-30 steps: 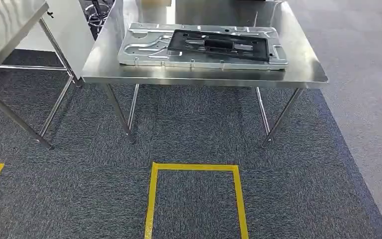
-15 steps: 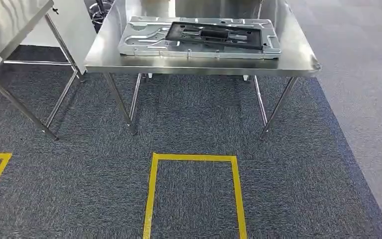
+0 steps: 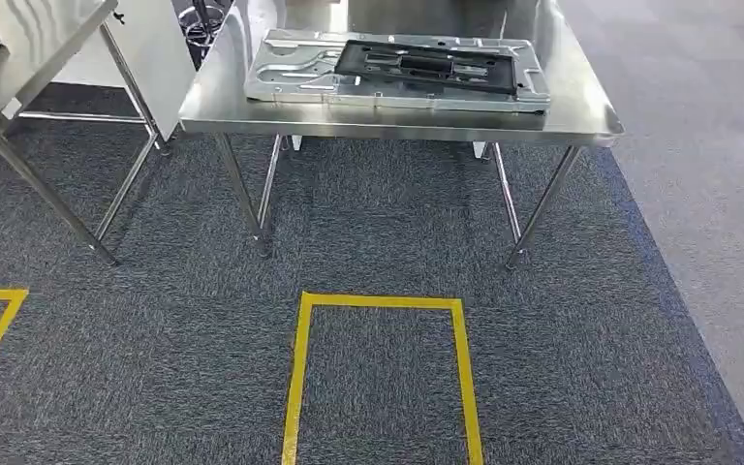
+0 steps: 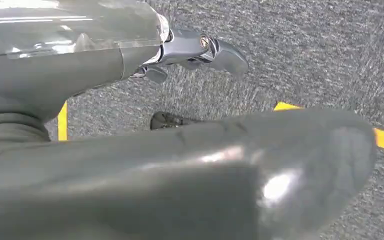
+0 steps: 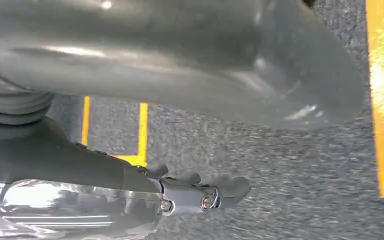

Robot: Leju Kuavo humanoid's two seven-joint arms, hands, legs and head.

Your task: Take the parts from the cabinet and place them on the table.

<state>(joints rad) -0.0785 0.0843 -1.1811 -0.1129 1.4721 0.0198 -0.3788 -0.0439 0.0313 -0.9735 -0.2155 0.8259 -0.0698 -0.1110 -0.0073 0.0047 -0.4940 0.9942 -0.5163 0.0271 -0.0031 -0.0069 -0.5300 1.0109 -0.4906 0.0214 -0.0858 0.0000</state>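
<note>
Glossy steel table (image 3: 581,111), matt black panel (image 3: 426,66), rough carpet (image 3: 378,223)

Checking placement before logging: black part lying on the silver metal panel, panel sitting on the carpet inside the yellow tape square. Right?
Not quite. The black part does lie on the silver metal panel, but the panel sits on the steel table, not on the carpet. The head view shows bare carpet inside the yellow tape square.

Black part (image 3: 426,66) – silver panel (image 3: 291,73)
</note>
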